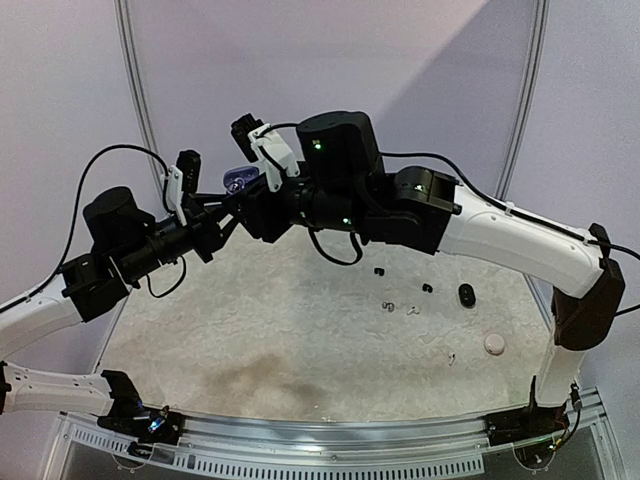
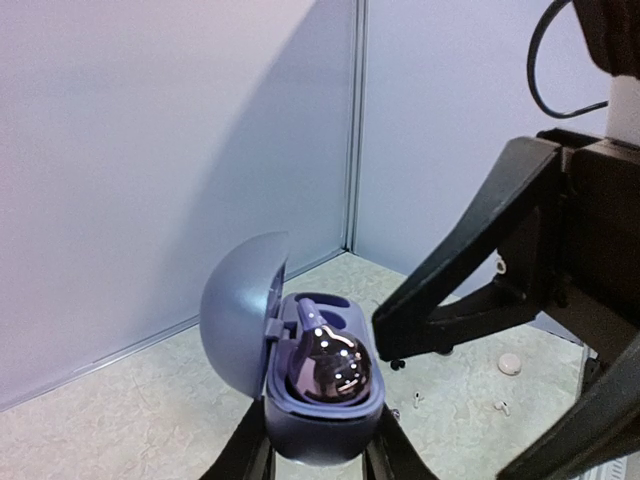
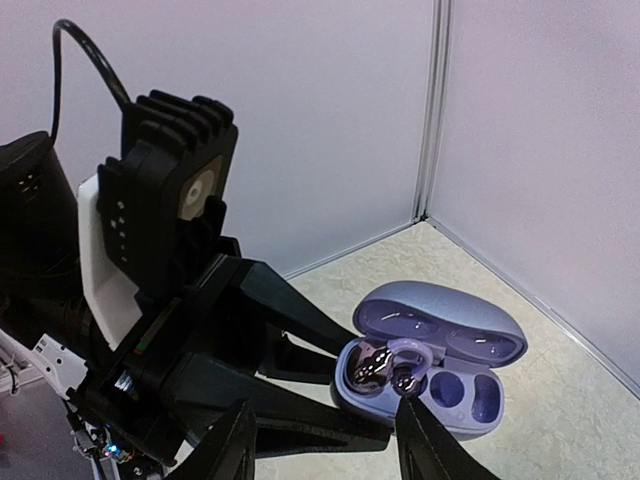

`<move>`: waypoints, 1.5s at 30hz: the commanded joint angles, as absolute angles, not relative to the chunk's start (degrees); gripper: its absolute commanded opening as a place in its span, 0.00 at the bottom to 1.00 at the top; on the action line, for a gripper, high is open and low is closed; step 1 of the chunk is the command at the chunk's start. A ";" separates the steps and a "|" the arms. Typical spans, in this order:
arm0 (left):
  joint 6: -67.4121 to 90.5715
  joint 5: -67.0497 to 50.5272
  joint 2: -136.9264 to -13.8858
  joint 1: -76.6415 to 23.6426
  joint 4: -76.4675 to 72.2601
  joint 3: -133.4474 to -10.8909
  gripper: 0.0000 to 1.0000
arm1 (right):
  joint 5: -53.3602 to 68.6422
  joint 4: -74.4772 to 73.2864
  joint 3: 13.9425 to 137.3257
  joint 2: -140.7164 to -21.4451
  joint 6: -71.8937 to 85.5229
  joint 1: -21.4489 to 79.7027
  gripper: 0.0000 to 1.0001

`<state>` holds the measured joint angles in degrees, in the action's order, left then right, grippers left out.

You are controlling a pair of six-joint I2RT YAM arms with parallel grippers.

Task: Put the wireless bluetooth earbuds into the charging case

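Note:
My left gripper [image 2: 318, 452] is shut on the base of a blue-purple charging case [image 2: 322, 418] and holds it up in the air, lid [image 2: 238, 318] open. A shiny purple earbud [image 2: 330, 366] with an ear hook sits in one well of the case; the other well is empty. In the right wrist view the case [image 3: 470, 392] and earbud [image 3: 378, 362] lie just past my right gripper [image 3: 326, 448], which is open and empty. From the top view both grippers meet at the case [image 1: 240, 181], high above the table's back left. Several tiny earbuds [image 1: 388, 306] lie on the table.
A black pebble case [image 1: 466, 294] and a round white case [image 1: 495, 343] lie on the table's right side, with loose small earbuds [image 1: 427, 288] to the left of them. My right gripper's black fingers [image 2: 470, 270] fill the right of the left wrist view. Walls stand close behind.

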<state>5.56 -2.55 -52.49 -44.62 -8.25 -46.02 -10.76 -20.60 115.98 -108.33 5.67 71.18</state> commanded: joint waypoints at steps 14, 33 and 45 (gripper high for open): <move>2.40 -23.42 -52.83 -45.09 -8.83 -46.76 0.00 | -6.97 -30.57 114.83 -96.14 2.22 70.98 0.25; 0.44 -36.80 -55.39 -45.11 -5.38 -49.31 0.00 | -3.40 -34.94 112.07 -96.91 -12.23 74.11 0.18; 0.35 -35.36 -55.37 -45.09 -5.10 -49.07 0.00 | -2.30 -33.40 111.42 -98.61 -12.83 74.12 0.05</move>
<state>0.84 -35.66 -54.89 -44.62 -5.54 -47.97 -3.79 -33.87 112.71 -97.27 -12.45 73.89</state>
